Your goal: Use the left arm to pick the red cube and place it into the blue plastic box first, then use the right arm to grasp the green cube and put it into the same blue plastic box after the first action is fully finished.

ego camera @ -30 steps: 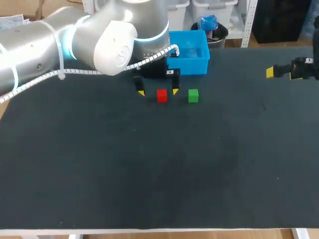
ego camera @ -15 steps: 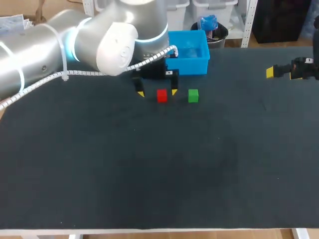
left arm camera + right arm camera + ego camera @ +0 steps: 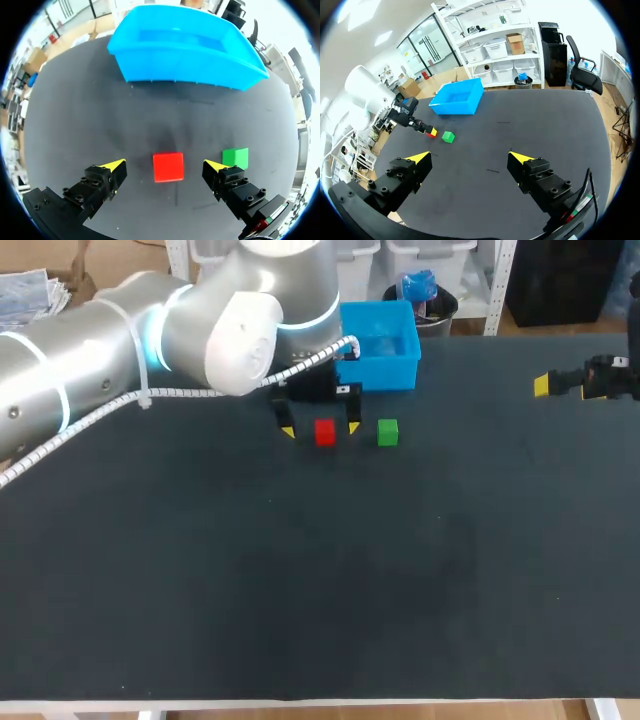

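The silver left arm (image 3: 90, 360) has glowing blue rings (image 3: 310, 318), a white cable (image 3: 190, 393) and a black, yellow-tipped claw (image 3: 320, 429).

Box (image 3: 385, 373) behind left cube (image 3: 325, 432), right cube (image 3: 388, 432)

left arm (image 3: 100, 350), right arm (image 3: 608, 379), jaws apart

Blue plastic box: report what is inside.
Only bare blue floor shows inside the blue plastic box; the red cube and green cube lie outside it. Its near wall hides the floor's front strip.
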